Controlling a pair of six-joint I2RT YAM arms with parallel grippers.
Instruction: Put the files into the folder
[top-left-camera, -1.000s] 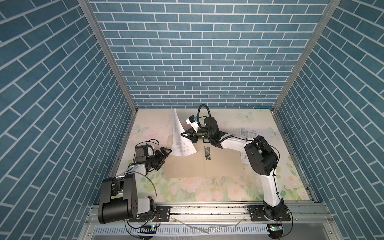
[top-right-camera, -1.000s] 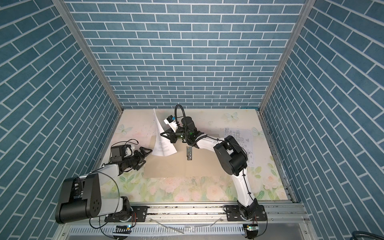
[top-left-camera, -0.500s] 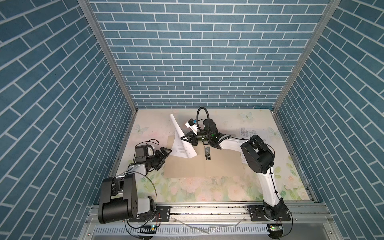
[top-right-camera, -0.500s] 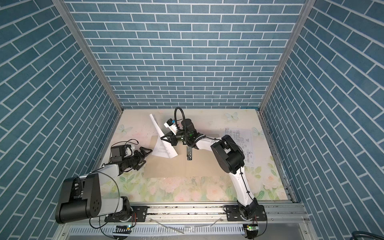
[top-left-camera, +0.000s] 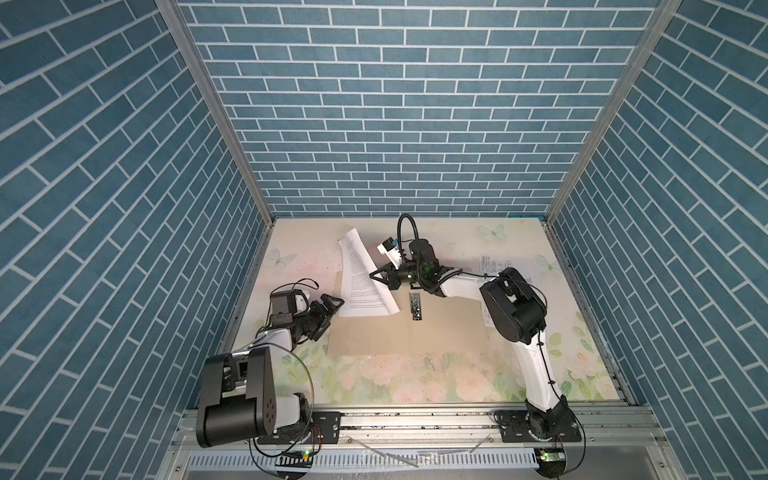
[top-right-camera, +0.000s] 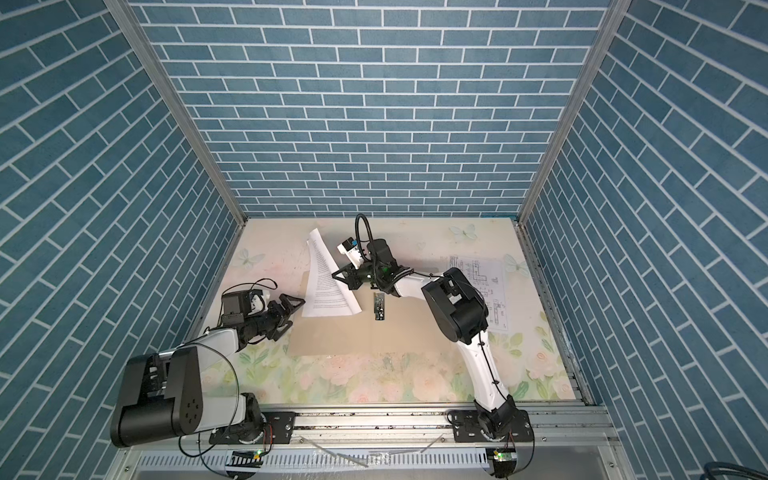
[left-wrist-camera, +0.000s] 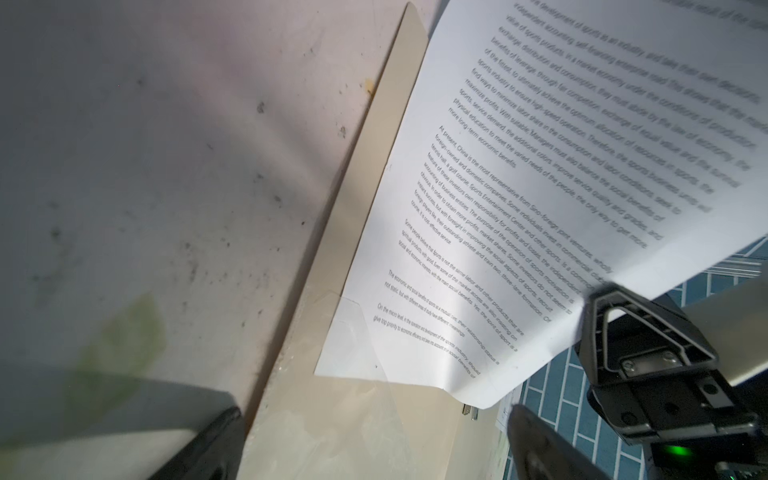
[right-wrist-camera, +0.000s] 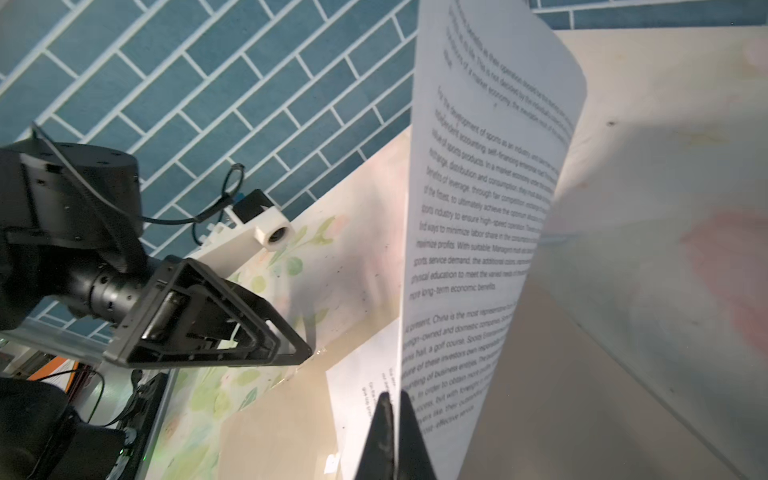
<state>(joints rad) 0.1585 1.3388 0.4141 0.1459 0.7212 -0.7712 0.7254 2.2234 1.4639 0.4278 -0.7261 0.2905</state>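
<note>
Text sheet: white printed page (top-left-camera: 362, 277), pinched along its right edge by the right gripper (top-left-camera: 374, 275); far part curls up off the table, near edge rests on the left half of the folder. In a top view it shows the same way (top-right-camera: 327, 279).
Right gripper: clenched on the text sheet; in its wrist view the black fingertips (right-wrist-camera: 388, 432) meet on the paper edge (right-wrist-camera: 478, 232). The arm reaches across the middle toward the left.
Left gripper: released, jaws spread wide, holding nothing (top-left-camera: 332, 305); it sits low at the left edge of the folder, just beside the sheet's near left corner. Touching or not: cannot tell. Also seen in a top view (top-right-camera: 296, 306).
Folder: tan cardboard (top-left-camera: 440, 332), lying open and flat in the middle of the table; metal clip (top-left-camera: 415, 306) at the spine, just right of the text sheet's near right corner.
Left wrist view: folder's left edge strip (left-wrist-camera: 370, 174) shows bare beside the page (left-wrist-camera: 519, 199); right gripper's finger (left-wrist-camera: 648, 332) at the paper edge.
Drawing sheet: second white page with line drawing (top-right-camera: 484, 286), flat on the table at the far right, partly hidden behind the right arm, outside the folder.
Table: floral-print cover (top-left-camera: 415, 382), blue brick-pattern walls around.
</note>
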